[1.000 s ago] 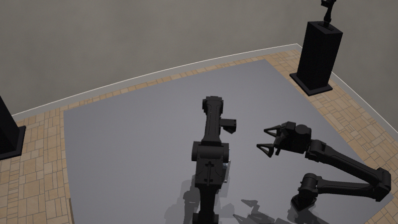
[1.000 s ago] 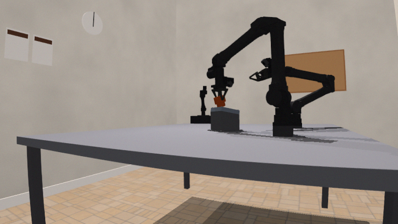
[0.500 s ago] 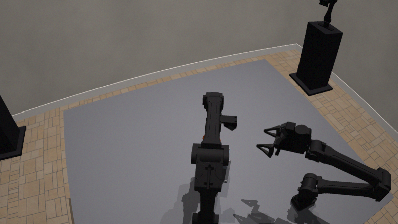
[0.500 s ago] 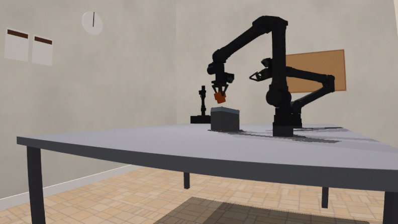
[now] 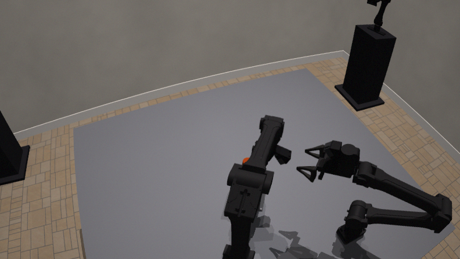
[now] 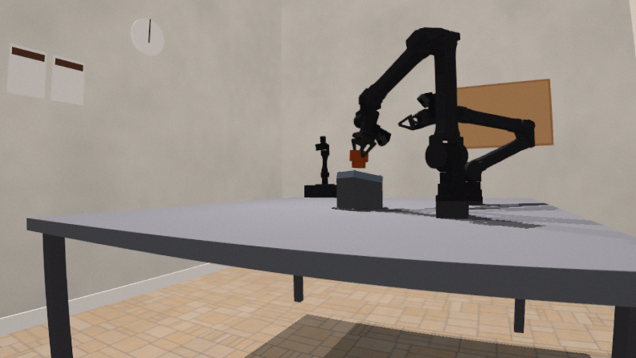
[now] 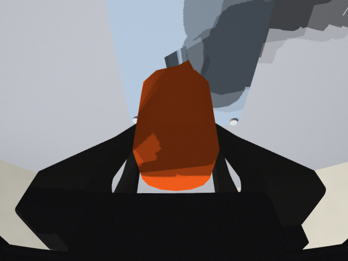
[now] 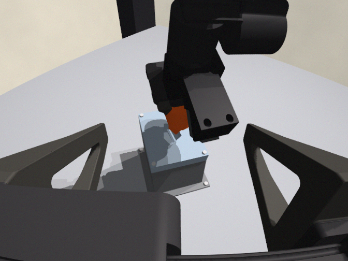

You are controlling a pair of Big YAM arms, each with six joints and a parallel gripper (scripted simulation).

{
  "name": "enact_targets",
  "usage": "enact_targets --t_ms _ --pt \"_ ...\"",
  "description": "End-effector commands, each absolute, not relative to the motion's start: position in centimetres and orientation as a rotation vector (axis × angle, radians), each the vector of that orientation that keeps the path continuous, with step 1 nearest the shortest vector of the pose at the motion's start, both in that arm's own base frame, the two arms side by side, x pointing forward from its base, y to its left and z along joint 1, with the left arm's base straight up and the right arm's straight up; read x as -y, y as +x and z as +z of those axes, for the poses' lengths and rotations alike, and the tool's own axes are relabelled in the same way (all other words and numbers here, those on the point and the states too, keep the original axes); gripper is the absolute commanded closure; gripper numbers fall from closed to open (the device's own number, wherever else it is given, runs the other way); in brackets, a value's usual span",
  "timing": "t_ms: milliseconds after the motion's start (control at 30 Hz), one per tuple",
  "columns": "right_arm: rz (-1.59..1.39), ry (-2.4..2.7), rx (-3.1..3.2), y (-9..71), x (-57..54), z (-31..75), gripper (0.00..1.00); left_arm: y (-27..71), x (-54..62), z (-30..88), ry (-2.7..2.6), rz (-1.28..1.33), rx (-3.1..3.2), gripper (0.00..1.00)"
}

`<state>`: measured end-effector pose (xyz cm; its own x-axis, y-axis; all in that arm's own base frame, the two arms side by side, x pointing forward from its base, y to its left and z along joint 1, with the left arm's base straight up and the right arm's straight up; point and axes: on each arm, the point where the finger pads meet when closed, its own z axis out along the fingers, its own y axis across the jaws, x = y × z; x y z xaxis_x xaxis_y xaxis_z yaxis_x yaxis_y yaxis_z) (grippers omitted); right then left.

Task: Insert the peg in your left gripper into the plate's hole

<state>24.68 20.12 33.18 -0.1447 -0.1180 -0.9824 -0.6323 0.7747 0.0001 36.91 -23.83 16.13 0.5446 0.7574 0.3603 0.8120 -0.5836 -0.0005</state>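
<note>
Item, the plate [image 6: 362, 176] [image 7: 140, 42] [image 8: 193, 143]: pale blue, capping a dark block [image 6: 359, 194] [image 8: 176, 177]; the landmark for all entries below.

Item, the hole [image 7: 173, 57] [image 8: 170, 136]: angular, opening in the plate's top face, partly masked by the peg from the left wrist and partly shaded.

Item, the peg [image 5: 245, 159] [image 6: 358, 158] [image 7: 175, 117] [image 8: 177, 119]: orange, one, with a narrower lower end. Above the plate and apart from it, a gap showing in the exterior view; near upright from that side, though slight tilt cannot be told.

Item, the left gripper [image 6: 359, 150] [image 7: 175, 130] [image 8: 176, 109]: over the plate, fingers standing about half apart, closed against the peg's two sides.

Item, the right gripper [image 5: 301, 159] [image 6: 401, 123] [image 8: 175, 131]: off to one side of the plate and higher, fingers spread wide, nothing between them.

Step in hand, by my reading: alignment above the plate; insertion not begun. Next move called for: bring the peg's narrow end squarely over the hole, turn it until its corners match the outline, then lower gently. Fault to guard against: a corner landing on the plate's rim of the hole, where pressing on might wedge the peg or twist it in the grip. Remedy: lift slightly, correct, and lower again.
</note>
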Motion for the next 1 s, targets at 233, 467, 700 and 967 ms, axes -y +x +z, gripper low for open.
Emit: enact_targets --t_ms 233,467,700,967 --pt "0.5 -0.58 -1.653 24.9 -20.1 35.3 0.0 37.3 24.6 16.6 -2.568 -0.619 1.326 0.6" --pt "0.5 -0.58 -1.653 24.9 -20.1 35.3 0.0 37.3 24.6 16.6 -2.568 -0.619 1.326 0.6" --pt "0.5 -0.58 -1.653 24.9 -20.1 35.3 0.0 36.6 23.2 13.6 -2.513 -0.588 1.338 0.6" --pt "0.5 -0.58 -1.653 24.9 -20.1 35.3 0.0 37.1 23.9 15.3 -2.542 -0.616 1.359 0.6"
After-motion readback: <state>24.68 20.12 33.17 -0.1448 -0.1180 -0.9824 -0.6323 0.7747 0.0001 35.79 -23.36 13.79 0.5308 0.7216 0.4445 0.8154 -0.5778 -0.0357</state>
